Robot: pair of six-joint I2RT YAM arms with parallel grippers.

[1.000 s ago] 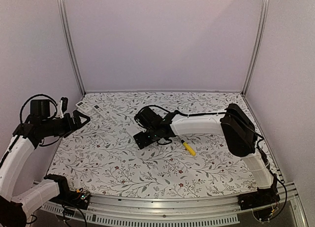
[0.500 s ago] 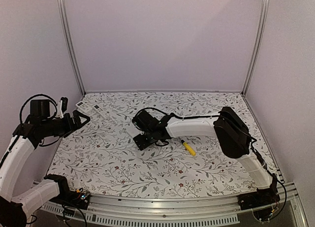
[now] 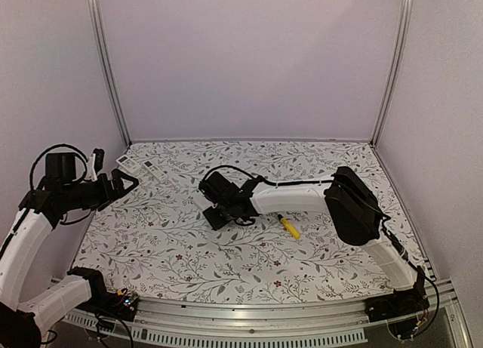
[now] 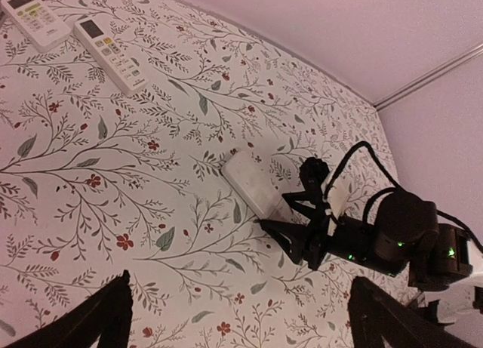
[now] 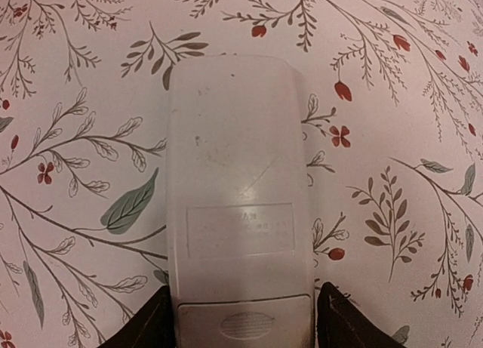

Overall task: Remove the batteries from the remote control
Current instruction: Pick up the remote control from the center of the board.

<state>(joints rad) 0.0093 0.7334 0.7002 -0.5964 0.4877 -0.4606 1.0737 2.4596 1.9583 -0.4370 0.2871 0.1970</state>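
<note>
White remote (image 5: 238,189) lies face down on the tabletop (image 5: 392,76), batteries presumably hidden under its cover (image 5: 243,321). My right fingers (image 5: 343,325) straddle that end, just beside its edges; left fingers (image 4: 98,318) gape wide. I should pinch squarely, sparing the cover.

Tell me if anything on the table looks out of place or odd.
Nothing looks spilled or damaged. One white remote lies face down, cover on, flanked by the right end effector, apart from two face-up remotes at far left. A yellow screwdriver lies loose nearby.
</note>
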